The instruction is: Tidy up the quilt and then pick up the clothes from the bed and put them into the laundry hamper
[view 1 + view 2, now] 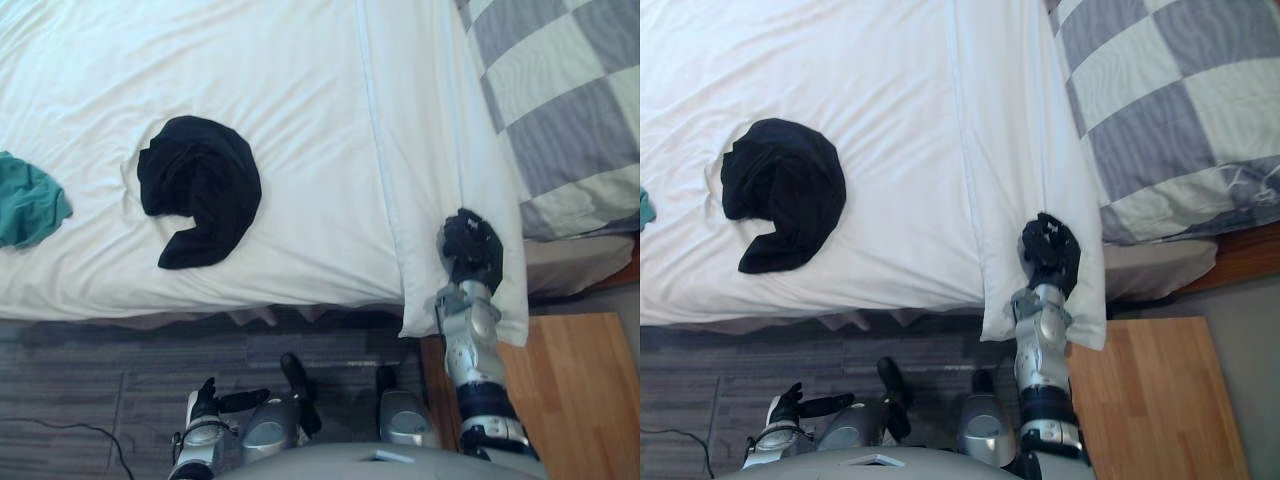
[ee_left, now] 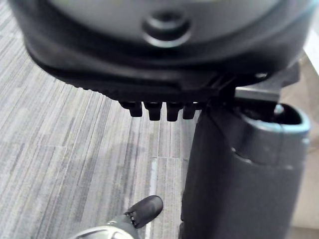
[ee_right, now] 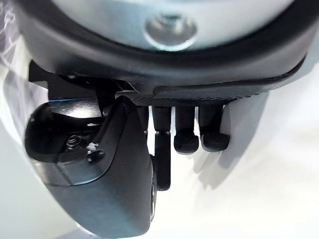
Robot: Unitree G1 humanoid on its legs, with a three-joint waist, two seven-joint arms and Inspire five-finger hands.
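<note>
A crumpled black garment [image 1: 200, 185] lies on the white bed sheet [image 1: 300, 90], near the front edge. A teal garment [image 1: 28, 205] lies at the bed's far left. The white quilt [image 1: 430, 150] runs as a folded strip down to the bed's front edge, its corner hanging over. My right hand [image 1: 470, 250] rests on that strip near the corner, fingers [image 3: 187, 139] curled into the cloth, with creases running to it. My left hand [image 1: 205, 400] hangs low over the floor, fingers relaxed and holding nothing.
Grey-and-white checked bedding [image 1: 570, 90] covers the bed to the right of the quilt. A light wooden surface [image 1: 570, 400] sits by the bed's lower right. Grey plank floor [image 1: 100, 380] runs along the front of the bed.
</note>
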